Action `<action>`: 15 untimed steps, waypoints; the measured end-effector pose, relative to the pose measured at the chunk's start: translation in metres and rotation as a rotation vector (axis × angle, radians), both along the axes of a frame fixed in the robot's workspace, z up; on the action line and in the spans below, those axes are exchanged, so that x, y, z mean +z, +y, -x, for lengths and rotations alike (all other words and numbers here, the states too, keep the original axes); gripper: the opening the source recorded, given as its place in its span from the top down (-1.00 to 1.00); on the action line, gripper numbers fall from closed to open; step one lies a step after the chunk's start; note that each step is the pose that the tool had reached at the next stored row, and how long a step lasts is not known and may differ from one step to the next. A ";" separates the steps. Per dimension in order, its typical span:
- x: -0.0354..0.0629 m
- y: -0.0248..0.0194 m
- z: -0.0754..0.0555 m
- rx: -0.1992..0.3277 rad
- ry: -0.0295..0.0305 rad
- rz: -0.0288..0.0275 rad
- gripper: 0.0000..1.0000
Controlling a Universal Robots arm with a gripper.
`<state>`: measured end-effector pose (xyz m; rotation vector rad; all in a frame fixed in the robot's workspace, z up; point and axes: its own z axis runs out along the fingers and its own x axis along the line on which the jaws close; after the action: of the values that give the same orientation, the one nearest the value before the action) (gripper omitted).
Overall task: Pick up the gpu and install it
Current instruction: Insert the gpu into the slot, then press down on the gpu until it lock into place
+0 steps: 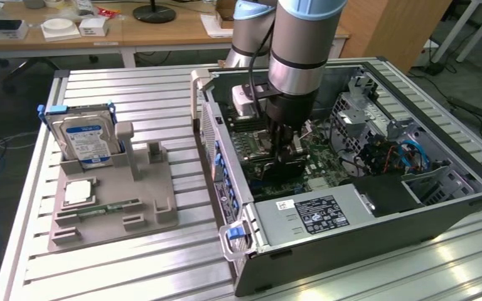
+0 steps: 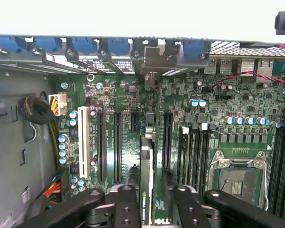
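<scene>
My gripper [image 1: 287,149] reaches down into the open computer case [image 1: 442,207], over the motherboard [image 1: 262,182]. It is closing on the gpu [image 1: 289,164], a thin dark card standing on edge. In the wrist view the gpu [image 2: 145,183] runs edge-on between the two black fingers [image 2: 126,209] of the gripper [image 2: 149,213]. The card stands in a slot on the board, lined up along the black expansion slots [image 2: 116,142] and pointing toward the case's rear bracket openings [image 2: 152,59]. I cannot tell whether its lower edge is fully in the slot.
A hard drive [image 1: 86,141] stands upright on the grey fixture tray [image 1: 111,207] at the exterior view's left, with a green memory stick [image 1: 107,205] lying there. Inside the case are the power supply [image 1: 325,214], drive-bay cables [image 1: 408,157], a CPU socket [image 2: 237,175] and a cable bundle [image 2: 35,111].
</scene>
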<state>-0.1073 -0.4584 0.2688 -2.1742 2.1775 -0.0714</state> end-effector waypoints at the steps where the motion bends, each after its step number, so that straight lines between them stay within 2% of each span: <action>1: 0.0000 0.0000 0.000 0.000 0.0001 0.0001 0.35; 3: 0.0001 0.0000 0.000 0.000 0.0001 0.0001 0.60; 4: 0.0001 0.0000 0.000 0.000 0.0001 0.0002 0.60; 6: 0.0001 0.0000 0.000 0.000 0.0001 0.0002 0.80; 15: 0.0001 0.0000 0.000 0.000 0.0001 0.0001 0.80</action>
<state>-0.1073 -0.4584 0.2689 -2.1743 2.1776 -0.0714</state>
